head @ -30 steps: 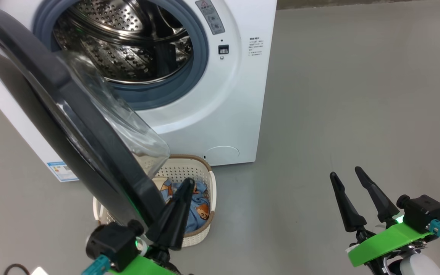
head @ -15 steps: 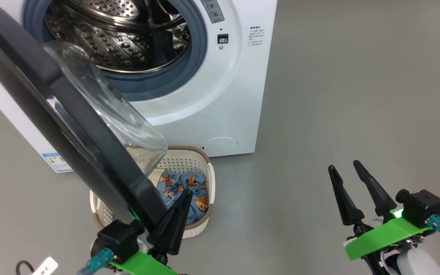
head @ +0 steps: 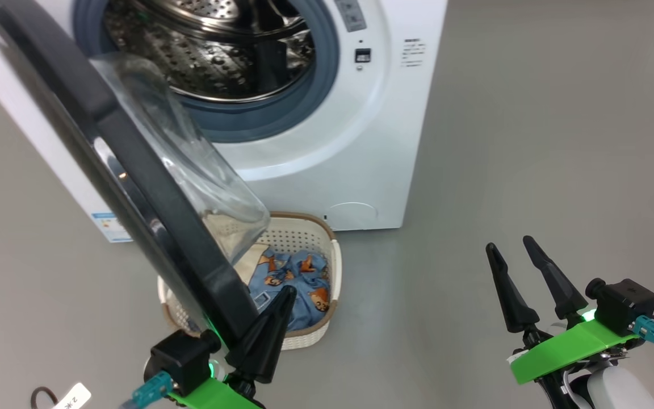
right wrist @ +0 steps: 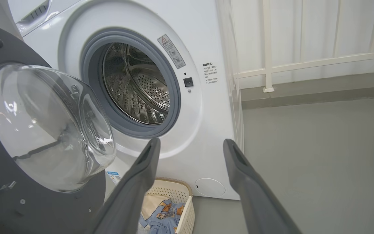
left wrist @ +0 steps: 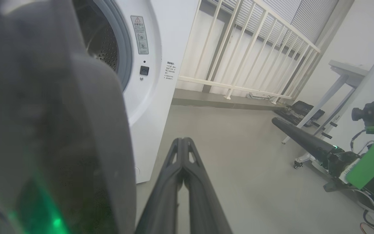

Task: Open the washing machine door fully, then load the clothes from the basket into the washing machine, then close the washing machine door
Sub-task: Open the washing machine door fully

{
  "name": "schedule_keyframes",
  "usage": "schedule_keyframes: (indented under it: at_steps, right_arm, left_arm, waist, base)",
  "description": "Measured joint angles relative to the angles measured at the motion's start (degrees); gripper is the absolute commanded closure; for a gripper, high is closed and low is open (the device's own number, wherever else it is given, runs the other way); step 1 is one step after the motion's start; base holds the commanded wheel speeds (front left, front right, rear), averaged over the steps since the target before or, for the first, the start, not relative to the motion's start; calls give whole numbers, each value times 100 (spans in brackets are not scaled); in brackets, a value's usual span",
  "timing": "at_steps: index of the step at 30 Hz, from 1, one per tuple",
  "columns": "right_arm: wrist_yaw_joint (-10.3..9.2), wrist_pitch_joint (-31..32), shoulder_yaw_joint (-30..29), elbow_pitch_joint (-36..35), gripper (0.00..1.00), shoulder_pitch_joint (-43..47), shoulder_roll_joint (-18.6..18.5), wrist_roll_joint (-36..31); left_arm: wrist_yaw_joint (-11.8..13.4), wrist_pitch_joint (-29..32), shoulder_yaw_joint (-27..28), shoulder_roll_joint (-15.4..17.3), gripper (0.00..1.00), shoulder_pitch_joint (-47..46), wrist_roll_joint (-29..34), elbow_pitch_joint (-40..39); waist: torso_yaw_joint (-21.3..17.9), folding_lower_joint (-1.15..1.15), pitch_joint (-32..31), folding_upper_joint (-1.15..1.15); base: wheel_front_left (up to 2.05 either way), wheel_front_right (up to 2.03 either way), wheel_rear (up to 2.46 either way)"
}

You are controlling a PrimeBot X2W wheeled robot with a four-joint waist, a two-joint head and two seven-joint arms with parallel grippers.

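the shut, empty left claw (head: pixel 287 292) has eased back a touch beside the free edge of the door (head: pixel 134 176), right claw (head: pixel 508 244) idling wide open, so the door's barely moved: roughly half open, edge-on, long line running hinge-to-robot, glass bulge facing right over the basket (head: pixel 334 267) of clothes (head: pixel 296 278) by the washing machine (head: pixel 332 159).

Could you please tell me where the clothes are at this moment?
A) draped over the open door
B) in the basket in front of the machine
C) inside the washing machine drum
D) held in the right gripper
B: the clothes lie in the basket in front of the washing machine, whose drum holds no fabric, and the right gripper is open and empty.
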Motion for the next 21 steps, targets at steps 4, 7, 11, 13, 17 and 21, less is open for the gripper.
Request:
schedule_keyframes:
  at_steps: [4, 7, 11, 13, 17, 21]
  right_arm:
    - [0, 0, -11, 38, 0, 0, 11, 0]
    - [0, 0, -24, 69, 0, -1, 20, 0]
    - [0, 0, -26, 103, 0, -1, 35, 0]
    - [0, 0, -32, 116, 0, -1, 38, 0]
    - [0, 0, -75, 149, 0, 1, 36, 0]
    - [0, 0, -100, 154, 0, 3, 35, 0]
  left_arm:
    - [16, 0, -12, 1, 100, 62, -1, -33]
    - [33, 1, -21, 4, 100, 94, -10, -51]
    - [92, 2, -12, 57, 100, 176, -16, -57]
    - [127, 2, 18, 90, 100, 209, -19, -57]
    - [221, 9, 127, 200, 100, 271, -55, -55]
    - [299, 29, 148, 237, 100, 311, -57, -55]
  waist:
    - [194, 0, -11, 0]
    - [347, 0, -24, 0]
    - [540, 0, -44, 0]
    - [626, 0, -59, 0]
    - [782, 0, -103, 0]
    - [938, 0, -147, 0]
  base:
    - [0, 0, 0]
    - [0, 0, 0]
    - [0, 0, 0]
    - [0, 0, 0]
    - [0, 0, 0]
    - [0, 0, 0]
